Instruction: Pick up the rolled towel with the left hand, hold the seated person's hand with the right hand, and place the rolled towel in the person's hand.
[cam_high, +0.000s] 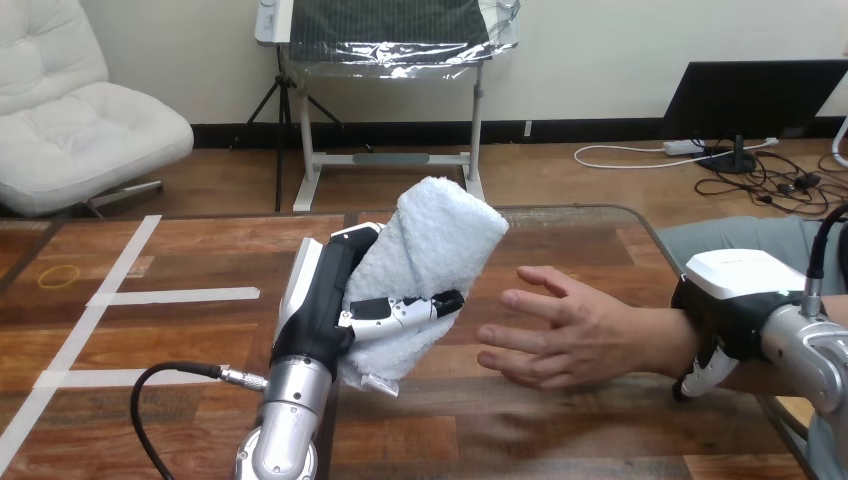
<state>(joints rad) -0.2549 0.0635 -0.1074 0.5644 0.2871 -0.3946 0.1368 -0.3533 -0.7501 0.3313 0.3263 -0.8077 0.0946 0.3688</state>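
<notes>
Left hand (322, 300) grips the rolled towel (440, 230), thumb and fingers wrapped across its lower half. The towel is off the wooden surface (200, 250), tilted up and to the right, its top end leaning toward the person's hand (565, 335). The two are near, not touching.

Step in hand, my read: carrying the towel across to the hand. To do it well:
- Bring the towel's end down across the hand, not onto the fingertips.
- Loosen the grip only once the towel rests there.
- Go slow; soft cloth could sag or unroll.

Right hand (740, 280) sits over the person's wrist with a finger curled underneath, which reads as holding the wrist. It should steady the wrist while the towel lands.

Pose: the left forearm rises from the bottom edge, hand upright, white back to the left. The right arm enters at the right edge, white shell up. The person's fingers are spread, pointing at the towel.
</notes>
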